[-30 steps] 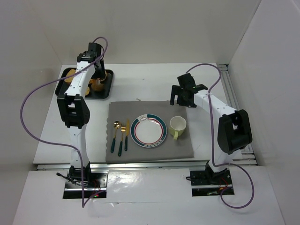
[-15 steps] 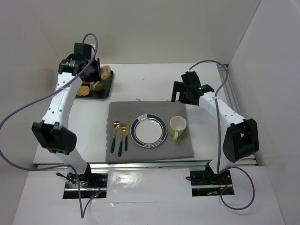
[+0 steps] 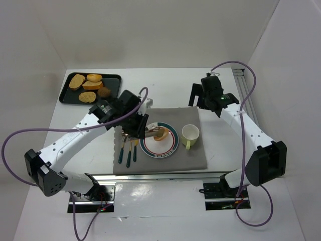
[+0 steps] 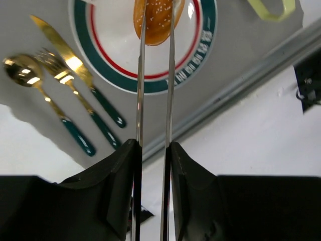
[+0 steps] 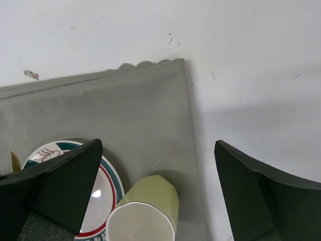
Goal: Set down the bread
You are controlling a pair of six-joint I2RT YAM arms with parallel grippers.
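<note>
The bread (image 3: 160, 133), a small glossy orange-brown roll with seeds, is held just over the white plate (image 3: 173, 146) with its green and red rim. My left gripper (image 3: 138, 126) is shut on thin metal tongs (image 4: 140, 75), and the tong tips clasp the bread (image 4: 156, 20) above the plate (image 4: 203, 52). In the left wrist view my left gripper (image 4: 153, 146) shows as two black fingers pressing on the tong blades. My right gripper (image 3: 201, 98) is open and empty, hovering over the far right corner of the mat; in its wrist view it (image 5: 158, 148) is wide apart.
A grey mat (image 3: 195, 156) carries the plate, a pale yellow cup (image 3: 190, 133) (image 5: 150, 208) and gold cutlery (image 3: 129, 146) with green handles. A black tray (image 3: 114, 95) with flatter golden-tan bread pieces sits at the far left. White walls enclose the table.
My left arm has swung from the black tray to the plate, carrying the roll in the tongs. My right arm has shifted slightly back and to the right.
</note>
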